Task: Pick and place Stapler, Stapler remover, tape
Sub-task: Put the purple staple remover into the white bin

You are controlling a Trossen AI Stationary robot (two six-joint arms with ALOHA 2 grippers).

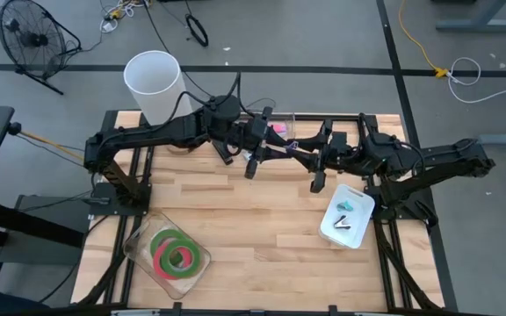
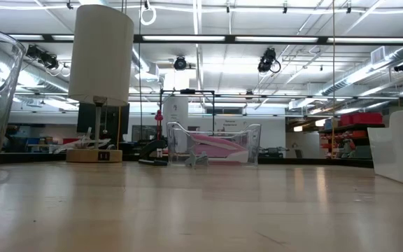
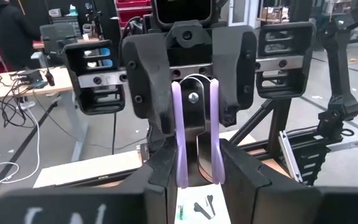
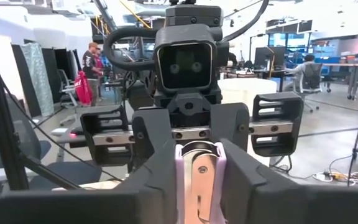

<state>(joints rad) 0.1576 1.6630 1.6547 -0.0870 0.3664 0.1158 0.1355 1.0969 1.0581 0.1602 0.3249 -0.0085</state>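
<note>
Two claws gripping one purple-handled remover.

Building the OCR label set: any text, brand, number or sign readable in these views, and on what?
None readable.
White marks on the dark part nearest the left wrist camera: too blurred to read.
Anything in the room beyond: too small to read.

we see white cylindrical lampshade at table's far edge, black floor fan beyond table's far left corner, yellow cable on grey floor far right. we spot seated person at distant desk.
</note>
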